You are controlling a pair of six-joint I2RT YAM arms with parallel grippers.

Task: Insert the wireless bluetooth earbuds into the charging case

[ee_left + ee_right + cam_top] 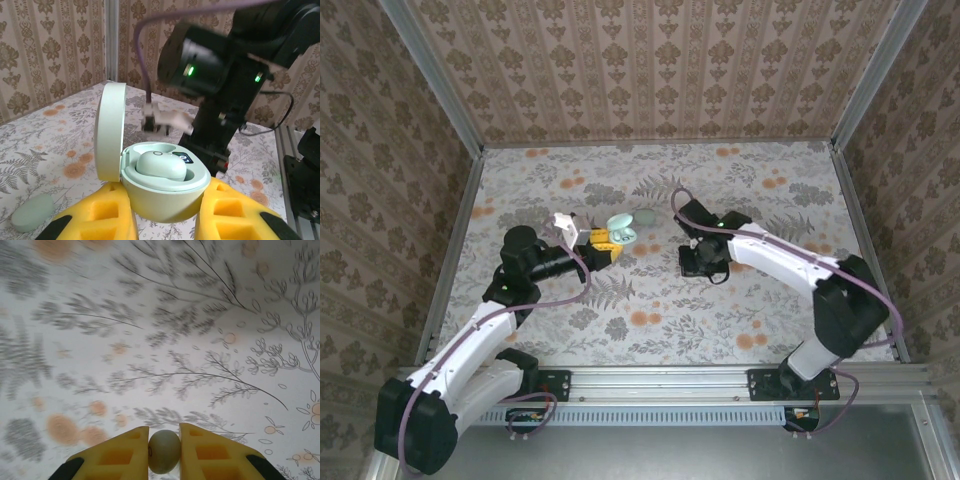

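My left gripper [165,210] is shut on the charging case [165,192], a pale mint oval shell held by its base between the yellow fingers [100,220]. Its hinged lid [111,132] stands open to the left. One earbud [161,166] sits in the case's well beside a small lit display. From the top view the case [617,237] is left of centre, with the left gripper [601,246] to the left of it. My right gripper [164,440] is shut on the other earbud [164,451], a small mint bead above the floral floor. The right gripper [702,262] hangs right of the case, pointing down.
A flat pale mint oval piece [32,212] lies on the floor just beyond the case [646,215]; what it is I cannot tell. The right arm's black wrist [220,65] looms close behind the case. Patterned walls and metal rails [455,250] enclose the floral floor.
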